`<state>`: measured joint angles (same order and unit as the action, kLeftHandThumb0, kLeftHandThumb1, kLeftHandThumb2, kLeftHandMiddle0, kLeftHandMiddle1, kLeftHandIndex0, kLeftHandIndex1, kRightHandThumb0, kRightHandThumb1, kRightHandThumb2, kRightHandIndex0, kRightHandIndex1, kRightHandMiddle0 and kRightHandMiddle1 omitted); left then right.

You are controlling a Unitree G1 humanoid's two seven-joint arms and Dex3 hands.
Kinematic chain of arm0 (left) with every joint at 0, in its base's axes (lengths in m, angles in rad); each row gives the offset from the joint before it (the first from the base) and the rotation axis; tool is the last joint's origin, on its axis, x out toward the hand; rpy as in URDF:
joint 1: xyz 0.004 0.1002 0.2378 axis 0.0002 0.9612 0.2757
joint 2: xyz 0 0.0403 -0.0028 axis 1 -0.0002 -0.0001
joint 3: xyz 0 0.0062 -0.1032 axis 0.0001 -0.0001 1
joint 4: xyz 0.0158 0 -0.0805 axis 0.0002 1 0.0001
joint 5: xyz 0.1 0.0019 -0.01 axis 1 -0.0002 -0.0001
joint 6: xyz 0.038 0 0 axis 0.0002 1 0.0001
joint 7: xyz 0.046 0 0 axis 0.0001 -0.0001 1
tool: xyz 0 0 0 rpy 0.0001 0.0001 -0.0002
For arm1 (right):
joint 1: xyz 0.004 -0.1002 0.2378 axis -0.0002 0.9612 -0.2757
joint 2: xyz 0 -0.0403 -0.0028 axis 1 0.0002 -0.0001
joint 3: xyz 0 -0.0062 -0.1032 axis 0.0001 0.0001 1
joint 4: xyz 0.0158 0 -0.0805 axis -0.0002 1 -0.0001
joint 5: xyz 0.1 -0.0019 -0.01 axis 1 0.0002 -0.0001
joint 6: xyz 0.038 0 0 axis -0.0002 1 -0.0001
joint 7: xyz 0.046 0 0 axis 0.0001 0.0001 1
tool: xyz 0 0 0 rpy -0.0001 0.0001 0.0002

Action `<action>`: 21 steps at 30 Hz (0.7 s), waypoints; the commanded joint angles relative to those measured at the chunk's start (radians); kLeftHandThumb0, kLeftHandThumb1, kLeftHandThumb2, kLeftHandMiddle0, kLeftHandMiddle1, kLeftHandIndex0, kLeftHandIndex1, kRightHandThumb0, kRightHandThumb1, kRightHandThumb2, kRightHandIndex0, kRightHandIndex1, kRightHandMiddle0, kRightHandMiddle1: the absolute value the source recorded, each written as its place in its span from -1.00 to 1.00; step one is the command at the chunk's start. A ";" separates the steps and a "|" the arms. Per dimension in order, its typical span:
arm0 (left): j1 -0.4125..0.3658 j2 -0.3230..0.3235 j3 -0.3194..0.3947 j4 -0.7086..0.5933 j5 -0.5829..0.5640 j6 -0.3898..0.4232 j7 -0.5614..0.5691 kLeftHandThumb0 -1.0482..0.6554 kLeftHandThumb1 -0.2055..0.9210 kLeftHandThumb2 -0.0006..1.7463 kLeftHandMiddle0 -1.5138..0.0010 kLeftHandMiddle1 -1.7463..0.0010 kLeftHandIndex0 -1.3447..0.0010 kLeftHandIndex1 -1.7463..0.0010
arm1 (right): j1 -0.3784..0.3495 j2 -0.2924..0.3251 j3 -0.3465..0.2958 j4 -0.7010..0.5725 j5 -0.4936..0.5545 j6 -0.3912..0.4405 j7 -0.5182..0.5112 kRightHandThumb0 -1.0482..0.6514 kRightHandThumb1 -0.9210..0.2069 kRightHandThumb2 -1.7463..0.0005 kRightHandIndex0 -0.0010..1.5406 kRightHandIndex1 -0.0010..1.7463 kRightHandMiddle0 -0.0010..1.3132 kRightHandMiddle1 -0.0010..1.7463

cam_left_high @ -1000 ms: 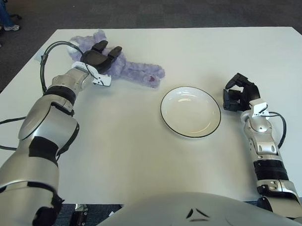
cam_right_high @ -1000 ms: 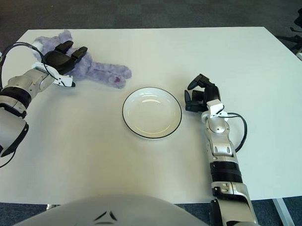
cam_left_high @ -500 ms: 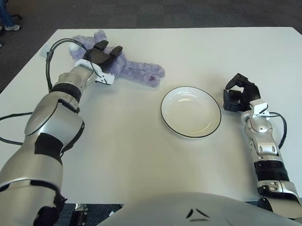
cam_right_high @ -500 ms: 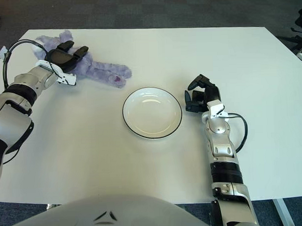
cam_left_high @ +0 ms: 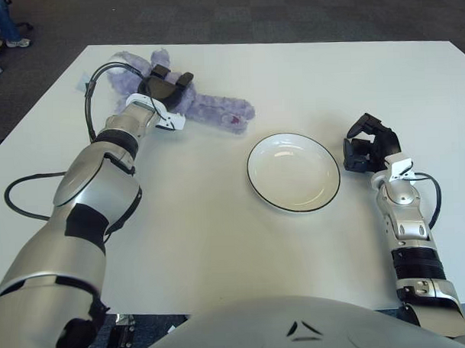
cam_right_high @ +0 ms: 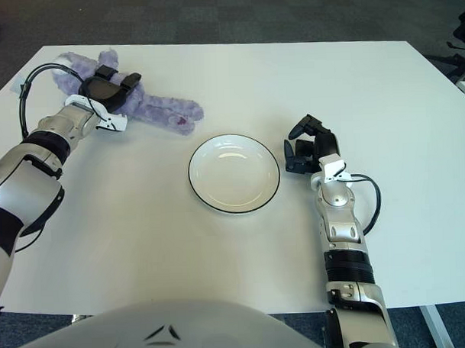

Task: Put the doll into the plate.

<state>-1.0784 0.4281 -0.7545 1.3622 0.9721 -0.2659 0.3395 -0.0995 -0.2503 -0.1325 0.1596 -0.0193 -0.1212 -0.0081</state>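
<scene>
A purple plush doll [cam_left_high: 219, 109] lies at the far left of the white table [cam_left_high: 181, 221], its legs pointing toward the plate. My left hand [cam_left_high: 172, 75] is down on the doll's body, its black fingers mostly spread over the plush. A white plate [cam_left_high: 294, 176] with a dark rim sits empty at the table's middle, right of the doll. My right hand [cam_left_high: 369, 142] shows just right of the plate, fingers curled with nothing in them.
A black cable [cam_left_high: 92, 80] loops up from my left wrist beside the doll's head. Dark carpet [cam_left_high: 288, 12] lies beyond the table's far edge. A person's feet [cam_left_high: 6, 33] show at the top left corner.
My left hand has shifted slightly on the doll, and its spread fingers have started to close over the plush. The right hand and the plate have not moved.
</scene>
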 commanded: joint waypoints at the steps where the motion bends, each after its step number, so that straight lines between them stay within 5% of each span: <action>1: 0.023 -0.015 0.007 0.017 -0.011 0.016 -0.003 -0.21 -0.42 0.22 0.99 -0.16 1.00 0.32 | 0.041 0.009 0.005 0.031 0.007 0.039 0.024 -0.35 0.15 -0.57 0.62 1.00 -0.01 1.00; 21: 0.025 -0.059 0.014 0.023 -0.039 0.101 -0.134 -0.13 -0.34 0.25 0.78 -0.90 1.00 0.02 | 0.056 0.007 0.015 0.015 -0.016 0.024 0.021 -0.35 0.15 -0.57 0.64 1.00 -0.01 1.00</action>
<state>-1.0781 0.3800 -0.7421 1.3704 0.9410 -0.1663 0.2506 -0.0884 -0.2501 -0.1302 0.1510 -0.0206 -0.1318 0.0031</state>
